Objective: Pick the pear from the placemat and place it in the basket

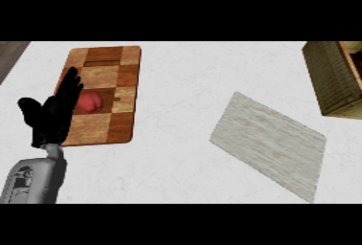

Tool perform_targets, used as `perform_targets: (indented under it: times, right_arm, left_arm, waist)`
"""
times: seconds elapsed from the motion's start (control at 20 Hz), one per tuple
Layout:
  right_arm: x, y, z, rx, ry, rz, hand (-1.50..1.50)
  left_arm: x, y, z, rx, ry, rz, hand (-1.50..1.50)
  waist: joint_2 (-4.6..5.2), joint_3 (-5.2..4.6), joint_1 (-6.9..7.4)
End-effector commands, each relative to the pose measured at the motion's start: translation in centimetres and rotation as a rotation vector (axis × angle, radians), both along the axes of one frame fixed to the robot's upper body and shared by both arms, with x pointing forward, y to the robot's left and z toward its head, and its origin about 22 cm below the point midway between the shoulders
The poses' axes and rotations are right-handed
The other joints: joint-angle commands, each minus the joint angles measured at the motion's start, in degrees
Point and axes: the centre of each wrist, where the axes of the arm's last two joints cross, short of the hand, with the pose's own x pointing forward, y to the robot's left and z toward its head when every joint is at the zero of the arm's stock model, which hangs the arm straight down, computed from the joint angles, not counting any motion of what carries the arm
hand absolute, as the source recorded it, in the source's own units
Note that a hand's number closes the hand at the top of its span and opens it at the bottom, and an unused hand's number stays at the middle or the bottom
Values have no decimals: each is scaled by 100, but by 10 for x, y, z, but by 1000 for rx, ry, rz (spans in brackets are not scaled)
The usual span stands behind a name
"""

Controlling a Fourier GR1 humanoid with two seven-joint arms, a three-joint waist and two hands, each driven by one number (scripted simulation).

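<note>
At the frame's left, the left hand (53,112) stands with fingers straight and spread wide, holding nothing, just beside a red fruit (89,102) lying on a checkered wooden board (106,72). A grey placemat (268,143) lies bare at centre right on the white surface (176,72); the basket (336,79) sits upper right.

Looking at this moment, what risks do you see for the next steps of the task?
1. The left hand is open beside a red fruit on the checkered board; it may roll off when grasped.
2. The grey placemat shows no pear, so the red fruit may be the wrong target.
3. The basket sits far at the right edge, so carrying there could strain reach.
</note>
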Motion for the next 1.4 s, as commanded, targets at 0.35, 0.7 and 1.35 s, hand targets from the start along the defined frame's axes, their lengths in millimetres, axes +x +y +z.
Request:
perform_targets:
  times: [0.35, 0.7, 1.35]
  right_arm:
    - [-2, -4, -6, -16, 107, -14, 150]
    - [-1, -3, -12, 6, 167, -44, 150]
    - [-1, -3, -11, 224, 149, -124, -150]
  left_arm:
    - [5, 12, -2, -1, 9, 13, 0]
    - [0, -16, 12, -8, -13, -15, 0]
    - [0, -3, 11, -11, -12, 13, 0]
  waist:
    - [9, 0, 14]
    - [4, 6, 75]
    - [11, 9, 33]
